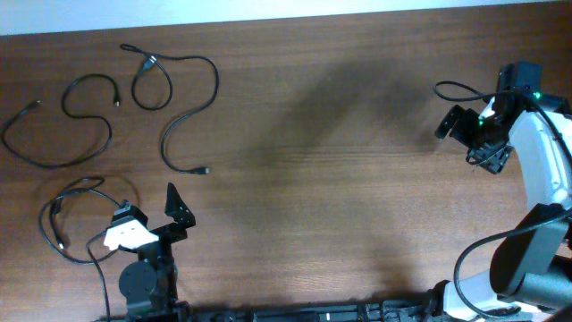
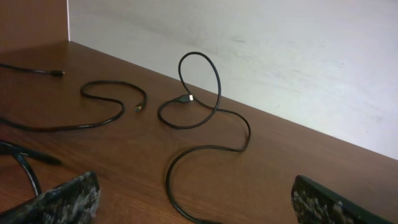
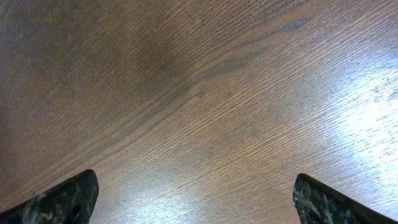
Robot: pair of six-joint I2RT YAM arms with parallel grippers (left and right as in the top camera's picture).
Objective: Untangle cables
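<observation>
Surface (image 1: 340, 206): brown wood grain, with a pale wall (image 2: 280, 56) along the back edge.
Far-left cable (image 1: 105, 134): thin and black, flat in an S curve at the back left of the surface. Small plug at each end. Also in the left wrist view (image 2: 84, 91).
Looped cable (image 1: 215, 79): just right of the far-left cable and apart from it. It crosses itself once near one plug, and in the left wrist view that loop stands up off the surface (image 2: 219, 90). The rest winds toward the front and ends in a free plug.
Near cable (image 1: 42, 224): curled at the front left, beside the left arm (image 1: 147, 277). Cannot tell if it touches the arm.
Layout: the three cables lie apart from one another.
Left fingers (image 2: 62, 199): wide apart, holding nothing, well above the surface. They point at the looped cable and are short of it.
Right fingers (image 3: 62, 199): wide apart, holding nothing, only bare wood between them.
Right arm (image 1: 536, 152): far right side, well apart from all three cables.
</observation>
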